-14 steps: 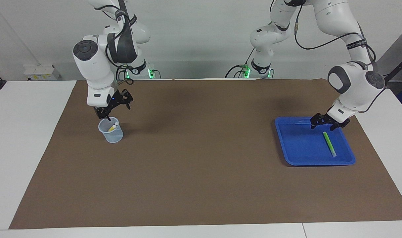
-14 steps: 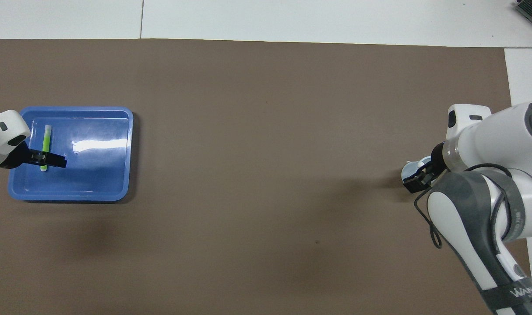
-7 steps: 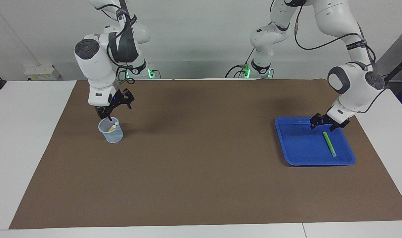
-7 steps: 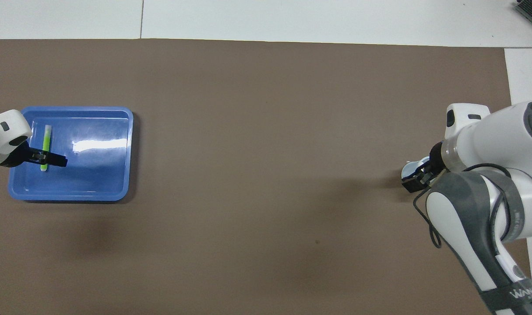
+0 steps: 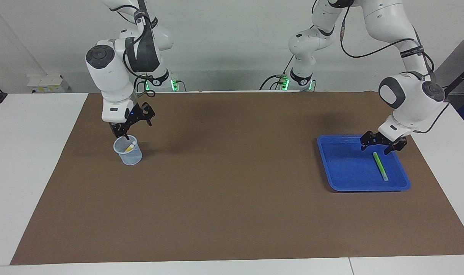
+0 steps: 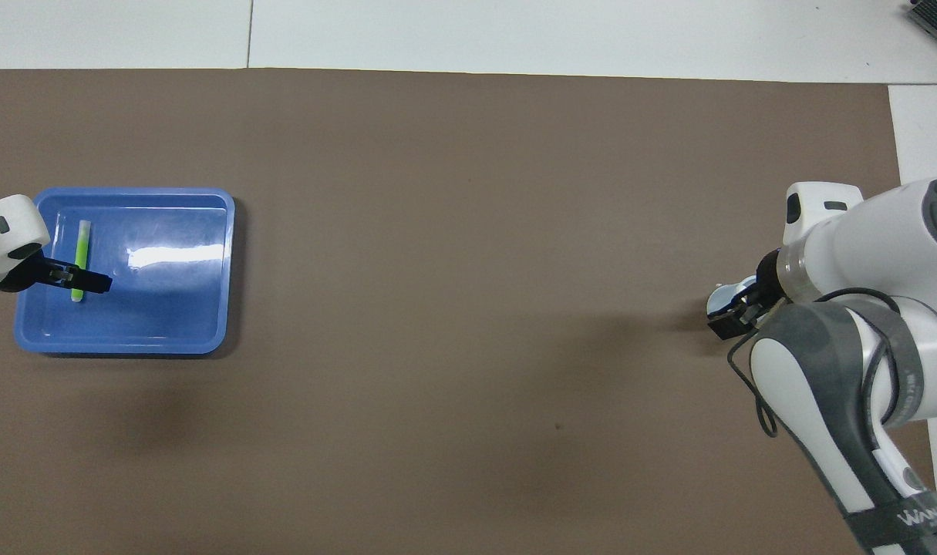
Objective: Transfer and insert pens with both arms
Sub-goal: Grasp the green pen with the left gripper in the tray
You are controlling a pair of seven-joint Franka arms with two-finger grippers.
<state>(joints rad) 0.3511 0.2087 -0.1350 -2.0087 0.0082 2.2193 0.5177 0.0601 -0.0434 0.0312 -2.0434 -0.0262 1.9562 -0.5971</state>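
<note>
the left gripper (image 5: 383,145) hangs with its fingers spread and empty just above the end of a green pen (image 5: 380,166) that lies flat in a blue tray (image 5: 342,172) at the left arm's end of the table. the right gripper (image 5: 122,133), fingers also parted and holding nothing, hovers right over the rim of a clear cup (image 5: 128,152) at the right arm's end, where a yellow pen (image 5: 130,146) leans inside with its pale cap up. tray and cup sit well apart on a brown mat (image 5: 232,198).

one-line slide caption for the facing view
Left gripper over green pen in blue tray; right gripper above cup.
</note>
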